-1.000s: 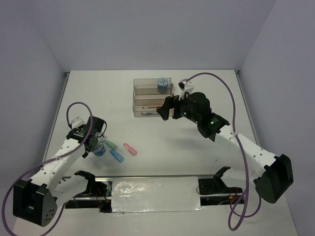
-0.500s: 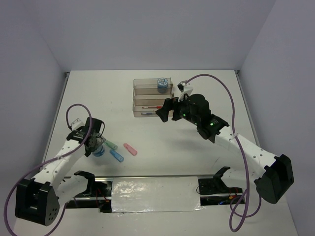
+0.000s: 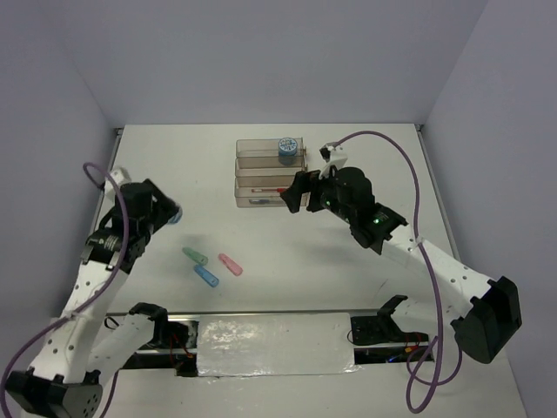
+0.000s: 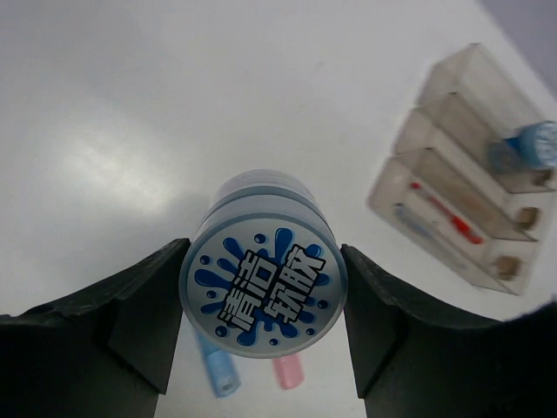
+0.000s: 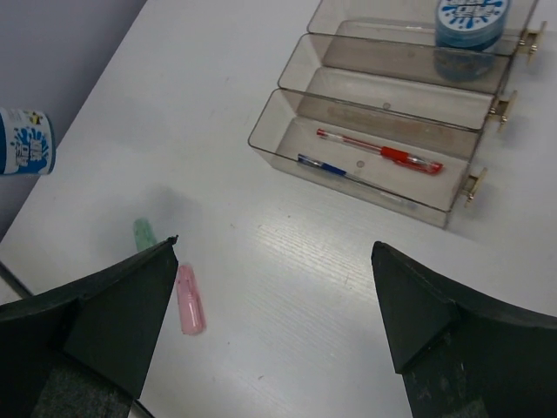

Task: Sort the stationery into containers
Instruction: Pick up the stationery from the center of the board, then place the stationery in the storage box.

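The blue tub [image 4: 264, 290] at the centre of the frame bears white Chinese characters, 清洁软胶. Print on the other tub [image 5: 473, 17], at the upper right, is too small to read.

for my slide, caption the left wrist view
Left gripper holds a blue patterned tub above the table, trays beyond

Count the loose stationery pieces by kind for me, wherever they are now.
Round blue patterned tubs: 2
Capsule-shaped pieces, green, blue, pink: 3
Thin pens, red, blue: 2
Total: 7
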{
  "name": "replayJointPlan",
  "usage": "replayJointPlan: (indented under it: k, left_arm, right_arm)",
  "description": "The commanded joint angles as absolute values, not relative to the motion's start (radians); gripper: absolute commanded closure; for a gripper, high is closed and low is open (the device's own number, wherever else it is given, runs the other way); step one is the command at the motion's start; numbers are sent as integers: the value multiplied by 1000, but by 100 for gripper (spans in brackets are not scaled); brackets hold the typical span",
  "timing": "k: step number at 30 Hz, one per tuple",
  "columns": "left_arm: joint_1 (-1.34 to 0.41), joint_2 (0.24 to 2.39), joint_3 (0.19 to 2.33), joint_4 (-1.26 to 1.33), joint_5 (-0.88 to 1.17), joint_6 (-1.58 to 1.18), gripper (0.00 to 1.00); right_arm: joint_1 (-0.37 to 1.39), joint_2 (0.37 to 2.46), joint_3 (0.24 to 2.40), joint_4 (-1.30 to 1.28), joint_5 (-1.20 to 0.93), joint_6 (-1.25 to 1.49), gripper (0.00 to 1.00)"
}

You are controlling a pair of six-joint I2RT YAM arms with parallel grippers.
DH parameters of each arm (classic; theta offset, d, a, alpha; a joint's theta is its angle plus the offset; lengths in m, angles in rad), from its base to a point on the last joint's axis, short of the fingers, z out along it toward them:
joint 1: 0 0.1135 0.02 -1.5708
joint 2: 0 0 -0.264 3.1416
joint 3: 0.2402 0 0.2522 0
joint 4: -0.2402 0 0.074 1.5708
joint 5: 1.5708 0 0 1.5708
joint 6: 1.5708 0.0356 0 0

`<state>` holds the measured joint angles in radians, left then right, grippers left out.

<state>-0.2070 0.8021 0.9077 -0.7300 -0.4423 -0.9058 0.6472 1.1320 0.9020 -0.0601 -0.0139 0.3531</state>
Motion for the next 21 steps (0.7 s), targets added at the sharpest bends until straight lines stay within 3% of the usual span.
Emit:
replayJointPlan:
  k: [1,4,11,21]
  left_arm:
    - [-207,964,974,-305,-208,-694,98]
    - [-206,1169,1051,-30,-23,-663,100]
    - [-238,1646,1367,371,139,-533,100]
    - [-276,2122,1813,279,186,-324,100]
  right_arm:
    - [634,1062,928,-96,159,420,0]
    - [612,991,898,-133,250,482,0]
    - [603,809,775,-124,183,529,0]
    - [598,811,703,-132,123,517,0]
